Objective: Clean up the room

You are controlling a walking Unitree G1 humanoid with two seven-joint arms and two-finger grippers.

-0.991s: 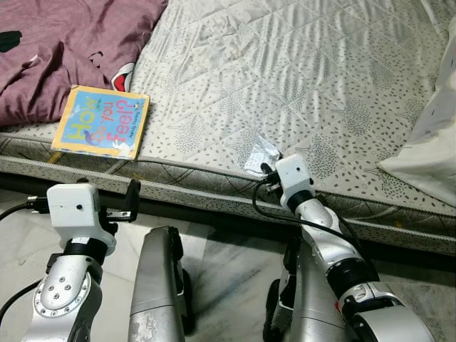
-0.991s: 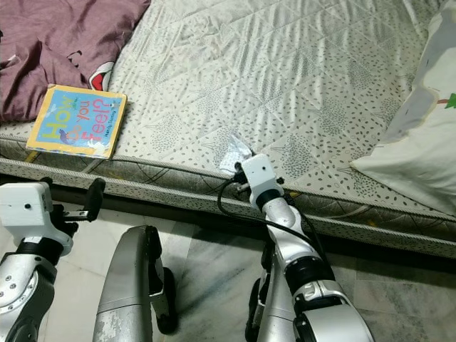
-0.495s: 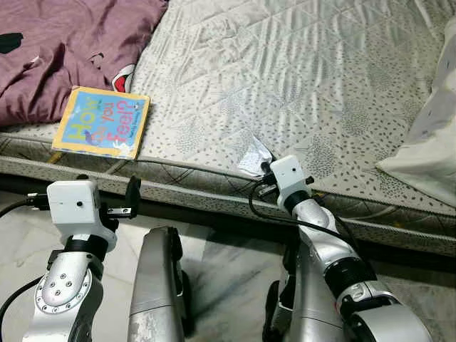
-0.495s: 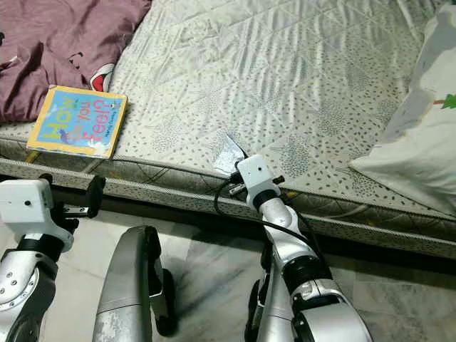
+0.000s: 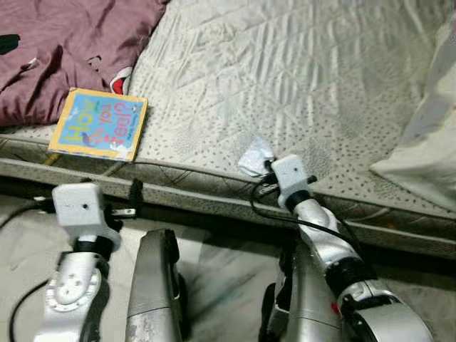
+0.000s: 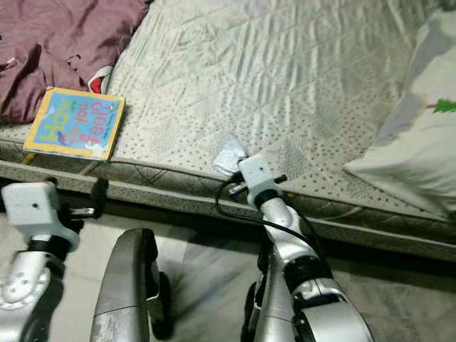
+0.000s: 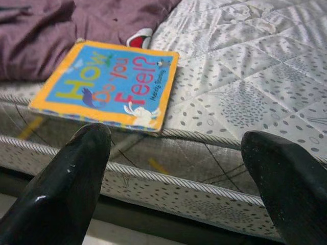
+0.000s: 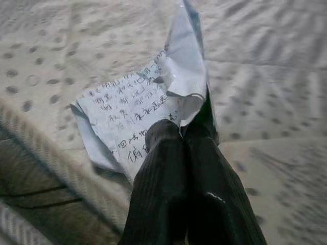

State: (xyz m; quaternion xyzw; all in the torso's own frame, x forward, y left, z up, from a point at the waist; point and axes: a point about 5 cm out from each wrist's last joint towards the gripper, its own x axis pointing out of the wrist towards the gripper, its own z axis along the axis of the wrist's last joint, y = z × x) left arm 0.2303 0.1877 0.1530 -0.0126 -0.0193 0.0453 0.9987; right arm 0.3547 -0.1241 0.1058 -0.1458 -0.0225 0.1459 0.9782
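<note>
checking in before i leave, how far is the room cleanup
Early stage. In hand: the right gripper is shut on the crumpled paper at the mattress edge. Left: the book, purple blanket and pillow are on the bed; the left gripper is open, facing the book.

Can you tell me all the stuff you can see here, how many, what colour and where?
Quilted mattress: one, pale grey-green with dark dots, across the whole top of the view.
Crumpled cloth: one, maroon, on the mattress at the robot's far left.
Square picture book: one, blue with a yellow border, flat at the mattress's front edge, beside the cloth.
Crumpled paper wrapper with handwriting: one, white, near the mattress's front edge.
Soft pillow: one, white, on the mattress at the right.
Marbled floor: grey-white, in front of the bed.
Left gripper: black fingers apart, low in front of the mattress edge, below the book.
Right gripper: black fingers shut on the wrapper.
</note>
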